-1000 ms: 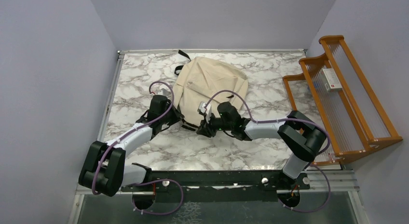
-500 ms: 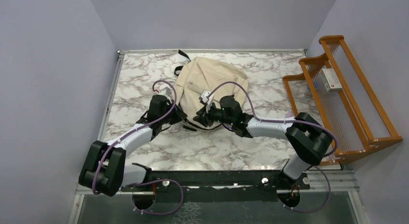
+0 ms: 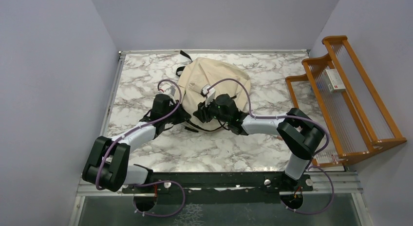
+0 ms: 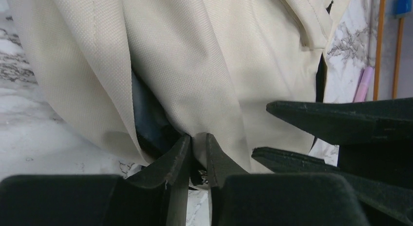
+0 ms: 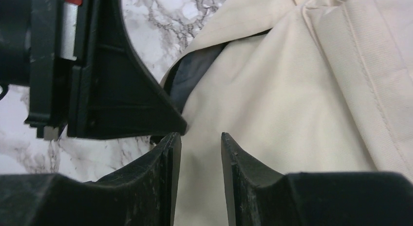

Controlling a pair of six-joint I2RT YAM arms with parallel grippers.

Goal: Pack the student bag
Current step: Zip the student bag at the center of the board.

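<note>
The student bag (image 3: 214, 80), beige with black straps, lies flat at the back middle of the marble table. My left gripper (image 3: 182, 115) is at the bag's near left edge. In the left wrist view it (image 4: 198, 138) is shut on a fold of the beige fabric (image 4: 204, 65), with dark lining (image 4: 146, 119) showing in the opening beside it. My right gripper (image 3: 200, 114) sits right next to it at the near edge. In the right wrist view it (image 5: 200, 138) is open, its jaws apart over the beige fabric (image 5: 292, 99). The left gripper's black finger (image 5: 122, 89) shows just left of it.
A wooden rack (image 3: 350, 89) stands along the right side of the table, with a small white box (image 3: 335, 80) on it. A pink pen-like item (image 4: 363, 84) lies on the marble near the rack. Grey walls close in the left and back.
My right gripper has moved left and away from me, onto the bag's near edge beside the left gripper. The left gripper has barely moved, still holding the fabric.
</note>
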